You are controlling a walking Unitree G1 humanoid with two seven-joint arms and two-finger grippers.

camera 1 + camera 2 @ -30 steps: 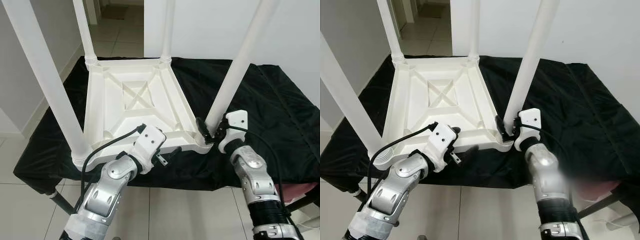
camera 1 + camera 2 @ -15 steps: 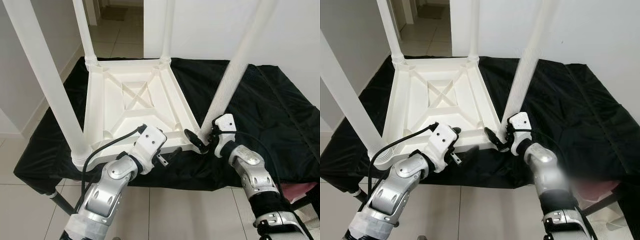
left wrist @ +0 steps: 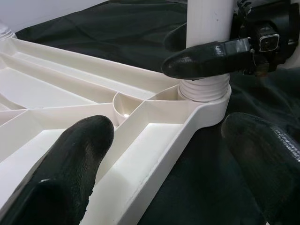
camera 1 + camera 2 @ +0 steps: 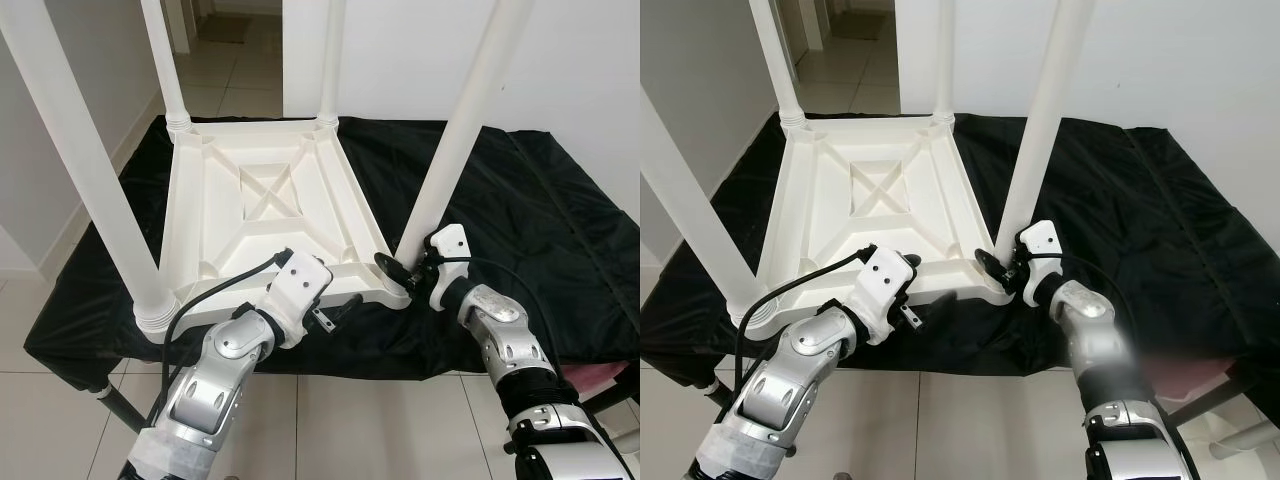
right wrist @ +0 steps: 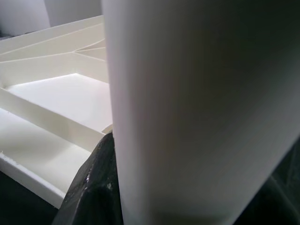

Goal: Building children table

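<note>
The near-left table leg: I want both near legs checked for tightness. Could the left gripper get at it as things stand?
Probably yes. The left gripper sits open at the tabletop's near edge, and nothing stands between it and the near-left leg.

**White plastic on black cloth**

The upturned table [image 4: 262, 205] and its four legs [image 4: 455, 135] are plain white, unpatterned. The cloth [image 4: 540, 215] beneath is solid black. Both arms are silver with white housings; the left gripper [image 4: 325, 305] and right gripper [image 4: 405, 270] have black fingers. At upper left, the floor tiles [image 4: 215, 75] are pale beige.
</note>
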